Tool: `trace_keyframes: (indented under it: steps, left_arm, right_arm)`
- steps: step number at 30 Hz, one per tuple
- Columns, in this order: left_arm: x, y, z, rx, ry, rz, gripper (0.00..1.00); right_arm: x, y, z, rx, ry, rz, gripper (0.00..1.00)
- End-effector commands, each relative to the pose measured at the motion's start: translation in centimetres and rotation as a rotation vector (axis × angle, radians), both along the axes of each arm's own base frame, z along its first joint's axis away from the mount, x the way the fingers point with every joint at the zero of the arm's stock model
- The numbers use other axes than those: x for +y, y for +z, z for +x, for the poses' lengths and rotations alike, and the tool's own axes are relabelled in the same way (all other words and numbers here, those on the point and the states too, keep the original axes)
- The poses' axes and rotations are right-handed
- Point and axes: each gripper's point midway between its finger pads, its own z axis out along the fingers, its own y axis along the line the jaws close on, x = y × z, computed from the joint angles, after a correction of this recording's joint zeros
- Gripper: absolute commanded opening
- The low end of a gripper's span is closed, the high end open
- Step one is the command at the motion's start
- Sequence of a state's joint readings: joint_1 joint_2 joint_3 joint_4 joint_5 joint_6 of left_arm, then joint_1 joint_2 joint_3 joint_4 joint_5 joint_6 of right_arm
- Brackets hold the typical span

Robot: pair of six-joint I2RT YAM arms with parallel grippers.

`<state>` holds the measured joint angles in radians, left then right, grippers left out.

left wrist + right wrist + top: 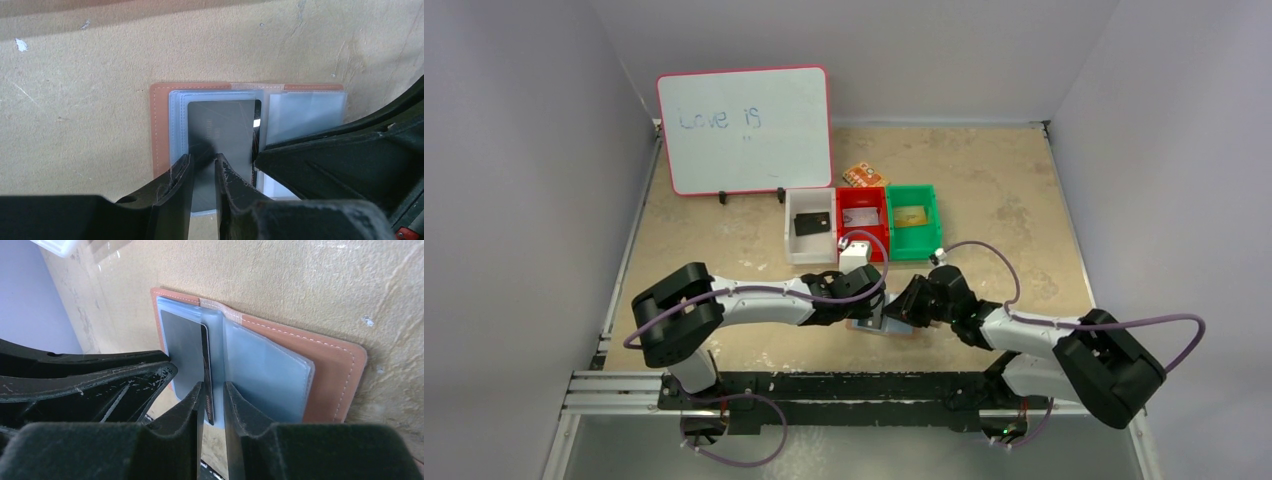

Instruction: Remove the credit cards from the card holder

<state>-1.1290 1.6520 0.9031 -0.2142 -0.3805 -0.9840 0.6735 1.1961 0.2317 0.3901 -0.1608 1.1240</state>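
Note:
The tan-brown card holder (902,332) lies open and flat on the table near the front edge, its pale blue sleeves facing up; it also shows in the left wrist view (160,130) and the right wrist view (330,375). A dark grey card (220,125) sits in the left sleeve, and the right wrist view (182,345) shows it too. My left gripper (203,157) stands on this card with its jaws a narrow gap apart. My right gripper (212,386) is narrowly open, with the card's right edge between its jaws. Both grippers meet over the holder in the top view, left (874,316) and right (900,312).
A white bin (796,245) with a black card, a red bin (879,236) and a green bin (932,232) with a card stand in a row behind the holder. An orange patterned packet (864,176) lies behind them. A whiteboard (746,128) leans at the back left.

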Motion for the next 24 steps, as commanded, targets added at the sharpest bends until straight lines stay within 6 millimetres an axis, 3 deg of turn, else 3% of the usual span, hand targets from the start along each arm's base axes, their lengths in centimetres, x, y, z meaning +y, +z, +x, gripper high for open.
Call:
trace_keyframes:
  steps: [1,7,13,21,24]
  left_arm:
    - [-0.3,-0.6,-0.4,0.017,-0.017,0.000,0.21]
    - [0.7,-1.3,-0.7,0.023,-0.004,0.026,0.21]
    - [1.0,-3.3,-1.8,0.080,-0.010,0.034,0.18]
    - [2.0,-4.2,-2.4,0.096,0.004,0.037,0.14]
    - [2.7,-4.5,-2.4,0.093,0.022,0.061,0.13]
  right_arm:
    - [1.1,1.2,1.0,-0.043,0.022,0.026,0.23]
    - [1.4,1.1,1.1,-0.038,0.031,0.029,0.26]
    - [1.9,1.2,0.8,-0.040,0.038,0.081,0.28]
    - [2.1,1.4,0.8,-0.044,0.037,0.116,0.18]
    - [1.9,1.6,0.8,-0.047,0.020,0.112,0.20]
